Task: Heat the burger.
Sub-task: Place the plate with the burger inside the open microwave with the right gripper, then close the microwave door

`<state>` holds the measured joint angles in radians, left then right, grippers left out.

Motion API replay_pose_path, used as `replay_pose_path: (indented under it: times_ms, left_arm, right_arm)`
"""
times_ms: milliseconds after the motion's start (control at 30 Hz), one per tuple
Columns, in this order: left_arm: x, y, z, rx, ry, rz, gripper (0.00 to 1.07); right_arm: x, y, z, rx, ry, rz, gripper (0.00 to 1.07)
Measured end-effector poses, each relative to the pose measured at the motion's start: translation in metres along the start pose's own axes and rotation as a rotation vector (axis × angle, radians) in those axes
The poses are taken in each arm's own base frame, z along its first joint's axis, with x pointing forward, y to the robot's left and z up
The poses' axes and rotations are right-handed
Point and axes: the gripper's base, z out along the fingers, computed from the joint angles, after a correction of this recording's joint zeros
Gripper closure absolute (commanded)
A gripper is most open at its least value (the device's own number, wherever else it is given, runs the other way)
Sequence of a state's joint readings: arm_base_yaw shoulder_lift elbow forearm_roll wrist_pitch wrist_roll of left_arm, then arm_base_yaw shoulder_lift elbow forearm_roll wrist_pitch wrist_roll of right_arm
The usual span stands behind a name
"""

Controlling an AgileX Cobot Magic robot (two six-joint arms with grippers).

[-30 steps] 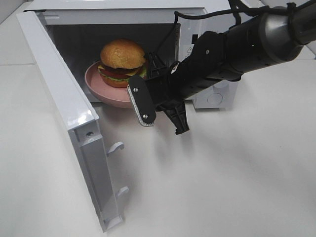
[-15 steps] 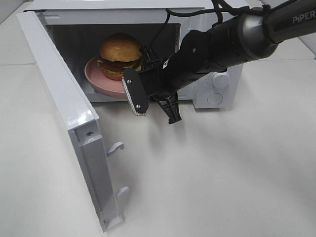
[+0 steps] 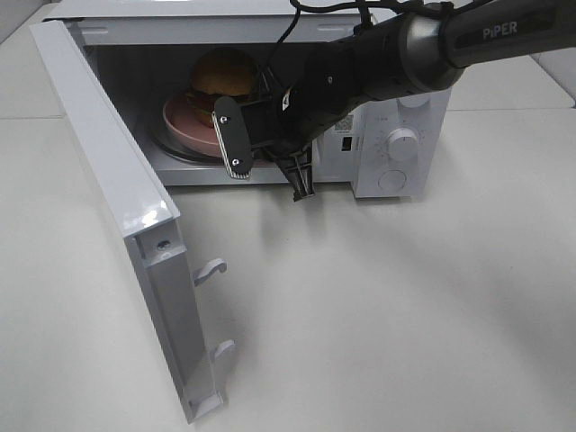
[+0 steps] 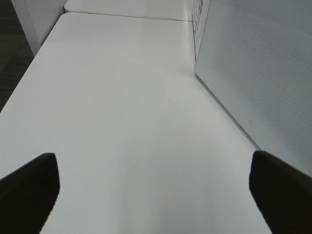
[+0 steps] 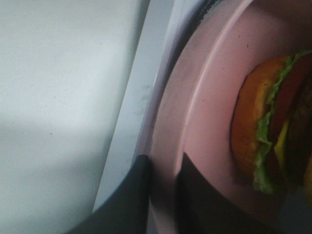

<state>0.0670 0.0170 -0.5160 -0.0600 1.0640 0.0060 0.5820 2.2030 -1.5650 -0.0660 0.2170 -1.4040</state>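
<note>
Pink-rim pinch: gripping plate edge with right gripper, jaws nearly together on it. Holding burger on that plate, inside microwave cavity, toward the back. Can't tell if plate underside touches cavity floor. Suggest lowering flat, centring, then releasing and backing straight out, wrist low under cavity roof. Watch open door at left with 2 latch hooks; needs shutting after. Cable loop above arm near cavity top: mind snagging. Left gripper spread wide, holding nothing, over table, away from the cavity.

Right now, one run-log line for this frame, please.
phase: loading | right gripper shut on plate rim | burger on plate, inside microwave | door open | left gripper open over table
</note>
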Motion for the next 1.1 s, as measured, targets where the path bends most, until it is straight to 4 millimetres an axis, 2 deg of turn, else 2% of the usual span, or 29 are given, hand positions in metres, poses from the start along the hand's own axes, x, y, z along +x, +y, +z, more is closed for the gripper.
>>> replay_pose_path:
  times_ms: [400, 567, 633, 700, 733, 833, 1100]
  left_arm:
    - [0.000, 0.000, 0.000, 0.000, 0.000, 0.000, 0.09]
    - [0.000, 0.000, 0.000, 0.000, 0.000, 0.000, 0.09]
    - [0.000, 0.000, 0.000, 0.000, 0.000, 0.000, 0.09]
    - [0.000, 0.000, 0.000, 0.000, 0.000, 0.000, 0.09]
    - [0.000, 0.000, 0.000, 0.000, 0.000, 0.000, 0.09]
    - [0.000, 0.000, 0.000, 0.000, 0.000, 0.000, 0.09]
    - [0.000, 0.000, 0.000, 0.000, 0.000, 0.000, 0.09]
  right_arm:
    - [0.001, -0.009, 0.003, -0.007, 0.027, 0.030, 0.97]
    - [0.001, -0.011, 0.003, 0.001, 0.028, 0.024, 0.90]
    - [0.001, -0.013, 0.001, 0.022, 0.024, 0.023, 0.82]
    - [0.001, -0.014, 0.001, 0.028, 0.022, 0.023, 0.78]
    - [0.001, -0.016, 0.001, 0.036, 0.021, 0.023, 0.73]
    - [0.000, -0.016, 0.001, 0.036, 0.016, 0.035, 0.67]
    - [-0.003, -0.016, -0.001, 0.029, -0.005, 0.091, 0.65]
